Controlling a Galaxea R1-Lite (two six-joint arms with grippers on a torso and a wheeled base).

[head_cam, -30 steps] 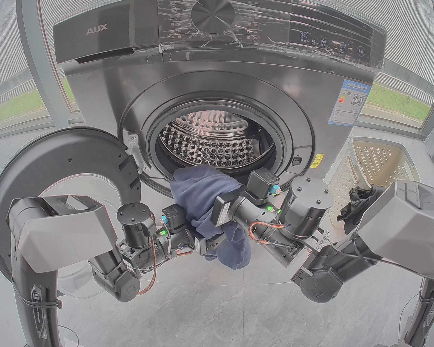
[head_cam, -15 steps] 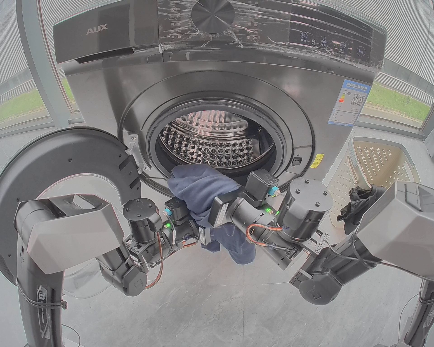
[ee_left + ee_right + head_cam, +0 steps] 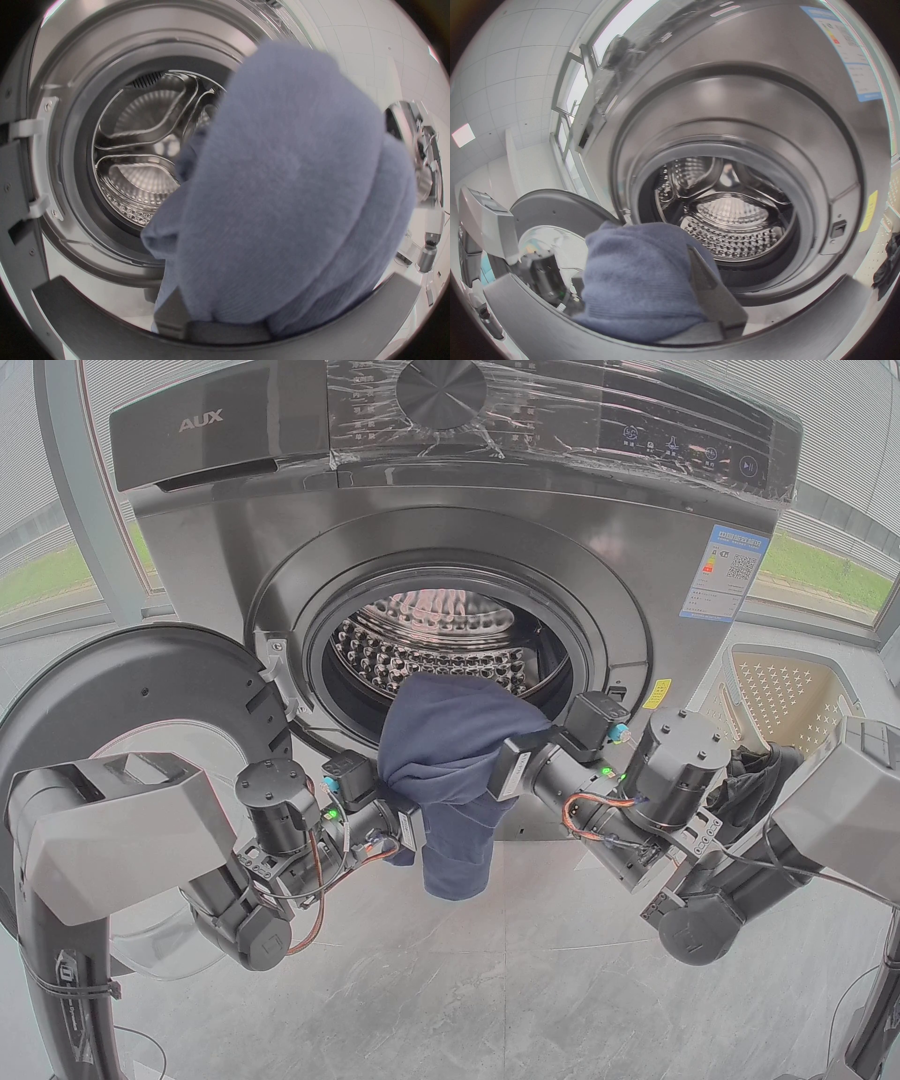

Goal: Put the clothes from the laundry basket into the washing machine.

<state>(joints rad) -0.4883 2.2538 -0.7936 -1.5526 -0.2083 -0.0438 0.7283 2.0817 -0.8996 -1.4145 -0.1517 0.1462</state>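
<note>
A dark blue garment (image 3: pixel 448 763) hangs in front of the washing machine's open drum (image 3: pixel 441 641), its top edge above the lower rim of the opening. My left gripper (image 3: pixel 411 827) is shut on it from the left and below. My right gripper (image 3: pixel 499 777) is shut on it from the right. The cloth drapes over both grippers and hides most of their fingers. In the left wrist view the garment (image 3: pixel 290 197) covers much of the drum mouth. In the right wrist view the garment (image 3: pixel 637 281) bunches beside one dark finger (image 3: pixel 712 290).
The round machine door (image 3: pixel 131 688) stands swung open to the left. A cream laundry basket (image 3: pixel 797 688) sits on the floor at the right of the machine, with dark clothing (image 3: pixel 750 772) in it. Grey tiled floor (image 3: pixel 450 997) lies below the arms.
Both arms have moved a little, with the blue garment still at the mouth of the drum. The hanging tail now dangles straighter.
</note>
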